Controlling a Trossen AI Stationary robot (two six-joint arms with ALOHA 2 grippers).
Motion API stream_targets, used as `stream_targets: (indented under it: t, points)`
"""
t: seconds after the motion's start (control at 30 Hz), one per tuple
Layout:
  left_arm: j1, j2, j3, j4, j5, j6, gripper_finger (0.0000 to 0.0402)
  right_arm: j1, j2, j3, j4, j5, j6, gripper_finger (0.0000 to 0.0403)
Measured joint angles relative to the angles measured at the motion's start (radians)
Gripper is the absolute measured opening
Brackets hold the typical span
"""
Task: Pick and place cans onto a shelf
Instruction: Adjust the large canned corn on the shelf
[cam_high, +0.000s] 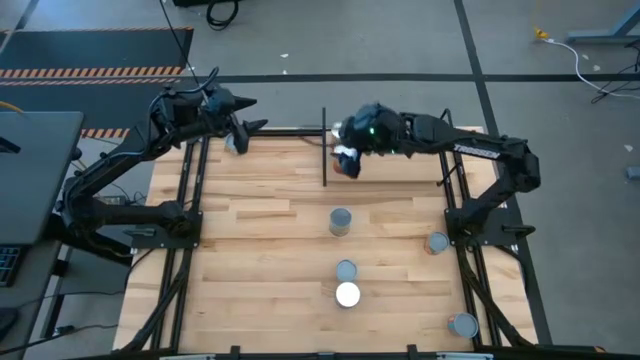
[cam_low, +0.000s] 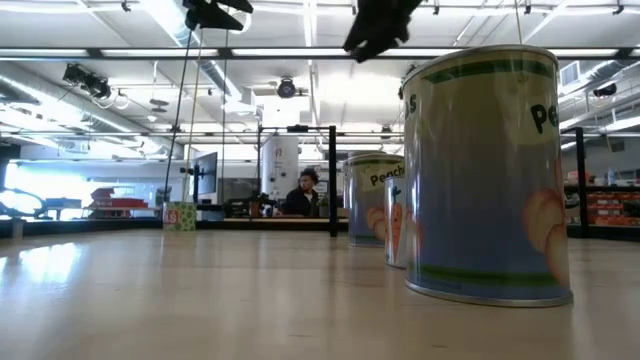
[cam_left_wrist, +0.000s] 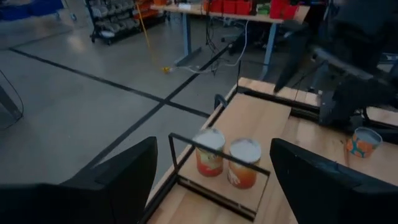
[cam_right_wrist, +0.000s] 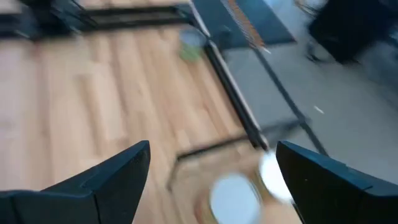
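The right gripper (cam_high: 347, 160) is hovering with fingers spread over the shelf (cam_left_wrist: 224, 186) at the table's far edge, where two cans (cam_left_wrist: 210, 152) are standing side by side. The left gripper (cam_high: 243, 128) is waiting, fingers also spread, near the far left corner. Six more cans (cam_high: 341, 221) are standing mostly well apart on the table (cam_high: 260, 250), leaving wide free room.

Two upright orange-labelled cans (cam_left_wrist: 227, 162) on shelf (cam_left_wrist: 249, 124).
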Motion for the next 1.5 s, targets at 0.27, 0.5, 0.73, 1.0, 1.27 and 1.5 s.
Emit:
stream_targets:
  t: [0.27,0.5,0.73,1.0,1.27,1.5]
  points:
    - [-0.068,-0.020,0.000,-0.039,0.003,-0.074,0.0318,-0.078,0.004,-0.081,-0.159,0.085,-0.001,0.0357]
    - [-0.177,-0.019,0.000,-0.065,0.003,-0.066,0.0318,-0.289,0.040,-0.218,0.144,-0.026,-0.310,0.0362]
    - [-0.228,-0.017,0.000,-0.067,-0.018,-0.122,0.0318,-0.304,0.160,-0.227,0.182,-0.156,-0.424,0.0362]
    - [-0.261,-0.019,0.000,-0.069,-0.033,-0.203,0.0318,-0.279,0.163,-0.225,0.201,-0.156,-0.427,0.0362]
    - [-0.298,-0.019,0.000,-0.068,-0.105,-0.227,0.0318,-0.268,0.164,-0.223,0.147,-0.178,-0.421,0.0362]
    - [-0.299,-0.019,0.000,-0.067,-0.157,-0.228,0.0318,-0.262,0.165,-0.223,0.158,-0.167,-0.425,0.0362]
